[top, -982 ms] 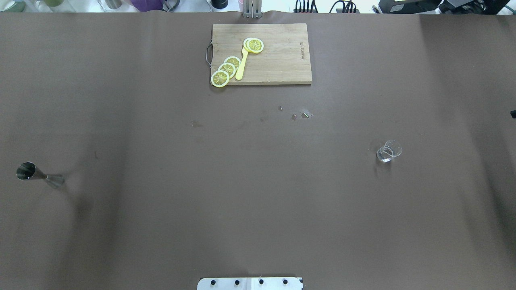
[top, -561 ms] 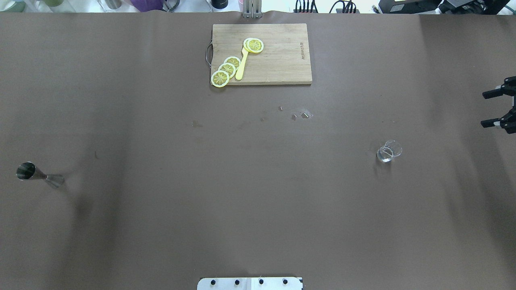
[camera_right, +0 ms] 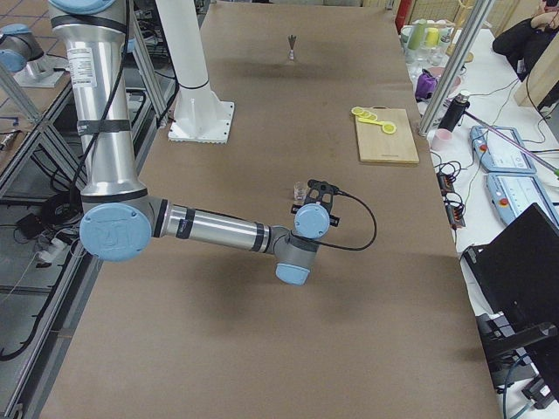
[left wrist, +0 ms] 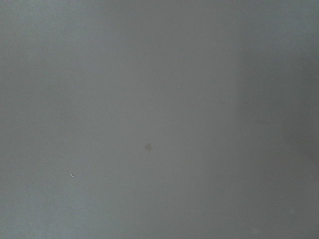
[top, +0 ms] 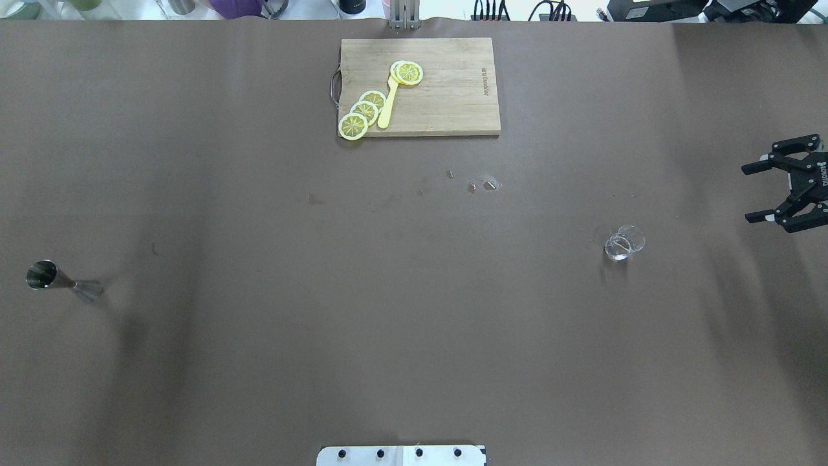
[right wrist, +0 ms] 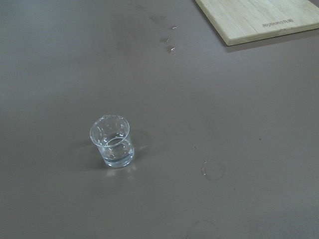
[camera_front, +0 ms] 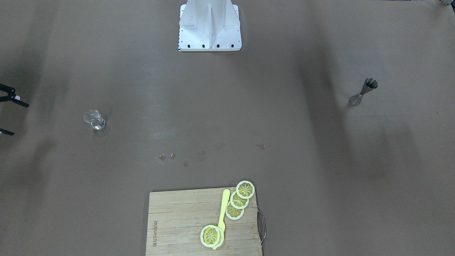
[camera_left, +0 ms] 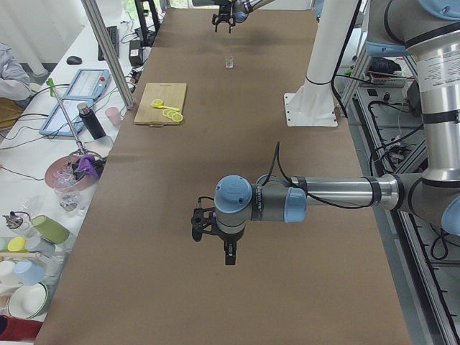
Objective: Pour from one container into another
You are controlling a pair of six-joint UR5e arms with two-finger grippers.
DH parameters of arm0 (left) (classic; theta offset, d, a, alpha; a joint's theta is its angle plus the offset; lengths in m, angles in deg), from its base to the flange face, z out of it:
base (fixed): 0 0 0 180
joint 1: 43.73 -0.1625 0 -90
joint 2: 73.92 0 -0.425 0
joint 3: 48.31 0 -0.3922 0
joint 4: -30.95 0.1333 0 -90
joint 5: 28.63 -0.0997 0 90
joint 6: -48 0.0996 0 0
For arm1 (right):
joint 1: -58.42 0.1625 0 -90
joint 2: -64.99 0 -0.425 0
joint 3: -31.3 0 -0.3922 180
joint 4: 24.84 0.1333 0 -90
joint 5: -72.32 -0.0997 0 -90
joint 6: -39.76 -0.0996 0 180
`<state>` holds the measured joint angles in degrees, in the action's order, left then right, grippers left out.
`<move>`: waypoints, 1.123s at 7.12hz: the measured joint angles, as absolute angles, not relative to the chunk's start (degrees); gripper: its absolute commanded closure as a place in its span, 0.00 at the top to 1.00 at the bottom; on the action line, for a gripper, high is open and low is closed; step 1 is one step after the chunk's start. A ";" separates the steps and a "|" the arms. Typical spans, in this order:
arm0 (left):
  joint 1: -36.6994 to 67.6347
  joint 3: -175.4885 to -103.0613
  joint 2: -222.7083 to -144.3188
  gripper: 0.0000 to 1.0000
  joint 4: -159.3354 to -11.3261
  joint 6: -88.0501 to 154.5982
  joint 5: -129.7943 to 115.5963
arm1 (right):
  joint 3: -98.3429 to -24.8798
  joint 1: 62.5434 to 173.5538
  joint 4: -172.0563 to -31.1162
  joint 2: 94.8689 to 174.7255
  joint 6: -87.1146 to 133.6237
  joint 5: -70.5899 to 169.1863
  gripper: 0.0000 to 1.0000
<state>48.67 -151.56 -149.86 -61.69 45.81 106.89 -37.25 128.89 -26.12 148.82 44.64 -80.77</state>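
A small clear glass (top: 624, 243) with a little water stands on the right half of the brown table; it also shows as the glass (camera_front: 94, 120) and the glass (right wrist: 112, 142). A steel jigger (top: 61, 281) stands upright far off at the left edge, seen too as the jigger (camera_front: 363, 92). My right gripper (top: 746, 194) is open and empty, right of the glass and well apart from it. My left gripper (camera_left: 227, 253) shows only in the left side view, hovering over bare table; it is open.
A wooden cutting board (top: 446, 97) with lemon slices (top: 363, 111) and a yellow spoon (top: 388, 107) lies at the far middle. Small droplets (top: 488, 186) dot the table in front of it. The robot base (top: 401, 455) sits at the near edge.
My right gripper has come in from the right edge and moved left toward the glass, staying open. Glass and jigger have not moved.
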 measured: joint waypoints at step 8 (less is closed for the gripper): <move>50.55 -151.74 -149.42 0.99 -61.50 45.81 106.95 | -33.28 119.30 -19.78 144.21 44.76 -73.70 1.00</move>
